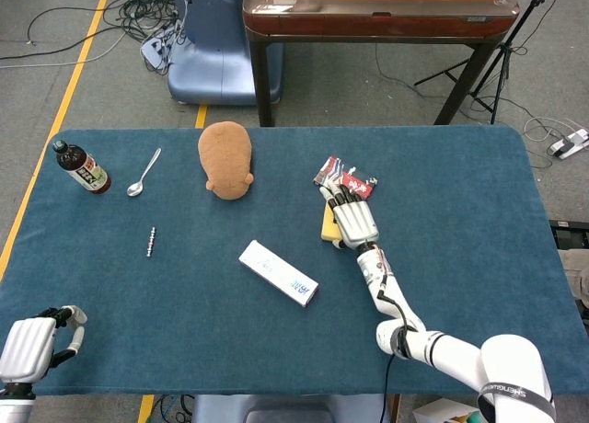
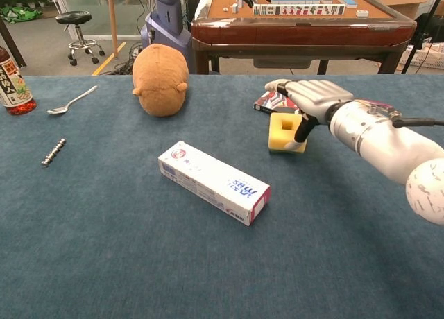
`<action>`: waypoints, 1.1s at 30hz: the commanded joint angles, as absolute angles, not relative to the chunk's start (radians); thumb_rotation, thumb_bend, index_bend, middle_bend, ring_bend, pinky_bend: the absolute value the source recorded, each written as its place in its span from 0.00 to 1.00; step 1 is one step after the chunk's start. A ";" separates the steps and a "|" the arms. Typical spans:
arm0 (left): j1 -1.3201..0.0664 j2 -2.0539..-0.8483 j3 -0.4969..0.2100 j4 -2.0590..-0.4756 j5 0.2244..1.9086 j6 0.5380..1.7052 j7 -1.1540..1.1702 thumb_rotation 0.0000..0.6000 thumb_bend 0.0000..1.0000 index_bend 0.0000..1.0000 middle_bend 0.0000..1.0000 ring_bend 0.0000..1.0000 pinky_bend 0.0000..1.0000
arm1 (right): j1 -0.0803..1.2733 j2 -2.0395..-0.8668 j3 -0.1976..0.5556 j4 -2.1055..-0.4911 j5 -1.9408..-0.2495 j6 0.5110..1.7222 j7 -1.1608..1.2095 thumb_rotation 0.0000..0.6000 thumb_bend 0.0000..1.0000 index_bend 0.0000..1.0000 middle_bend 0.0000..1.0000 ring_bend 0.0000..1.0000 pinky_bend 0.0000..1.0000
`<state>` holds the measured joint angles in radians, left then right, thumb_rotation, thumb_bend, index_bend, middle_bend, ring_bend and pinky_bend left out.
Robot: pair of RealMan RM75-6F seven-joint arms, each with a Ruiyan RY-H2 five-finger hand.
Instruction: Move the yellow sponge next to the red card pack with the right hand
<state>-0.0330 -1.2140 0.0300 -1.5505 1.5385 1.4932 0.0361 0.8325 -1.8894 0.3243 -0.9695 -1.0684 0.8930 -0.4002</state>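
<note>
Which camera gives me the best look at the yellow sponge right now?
The chest view: the yellow sponge shows its whole top face with the hole, lying flat by the right robot hand, just in front of the red card pack. In the head view the sponge is only a sliver beside the hand.

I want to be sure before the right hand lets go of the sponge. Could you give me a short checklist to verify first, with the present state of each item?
1. Right hand holds the yellow sponge: ok, fingers over its top, thumb on its side.
2. Sponge next to the red card pack: ok, just in front of it.
3. Sponge lying flat: ok, it lies flat on the table.
4. Sponge clear of the pack: cannot tell, the hand hides the gap.
5. White box out of the way: ok, well apart.
6. Left hand away: ok, at the near left corner.
</note>
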 commanded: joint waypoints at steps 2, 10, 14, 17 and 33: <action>-0.031 -1.214 0.030 -1.548 1.538 1.494 0.033 1.00 0.46 0.50 0.57 0.49 0.63 | 0.855 -1.902 0.336 -0.958 -1.067 0.889 -0.396 1.00 0.00 0.04 0.02 0.03 0.22; -0.029 -1.212 0.032 -1.545 1.539 1.494 0.031 1.00 0.46 0.50 0.57 0.49 0.63 | 0.905 -1.919 0.362 -0.937 -1.056 0.875 -0.397 1.00 0.00 0.04 0.02 0.03 0.22; -0.029 -1.203 0.031 -1.549 1.541 1.496 0.033 1.00 0.46 0.50 0.57 0.49 0.63 | 0.908 -1.907 0.360 -0.962 -1.060 0.880 -0.394 1.00 0.00 0.04 0.02 0.03 0.22; -0.031 -1.197 0.027 -1.553 1.543 1.497 0.033 1.00 0.46 0.50 0.57 0.49 0.63 | 0.897 -1.878 0.354 -1.006 -1.063 0.879 -0.377 1.00 0.00 0.04 0.02 0.03 0.22; -0.064 -1.171 -0.008 -1.601 1.553 1.497 0.078 1.00 0.46 0.50 0.57 0.49 0.63 | 0.686 -1.468 0.261 -1.464 -1.087 1.062 -0.472 1.00 0.00 0.04 0.03 0.03 0.22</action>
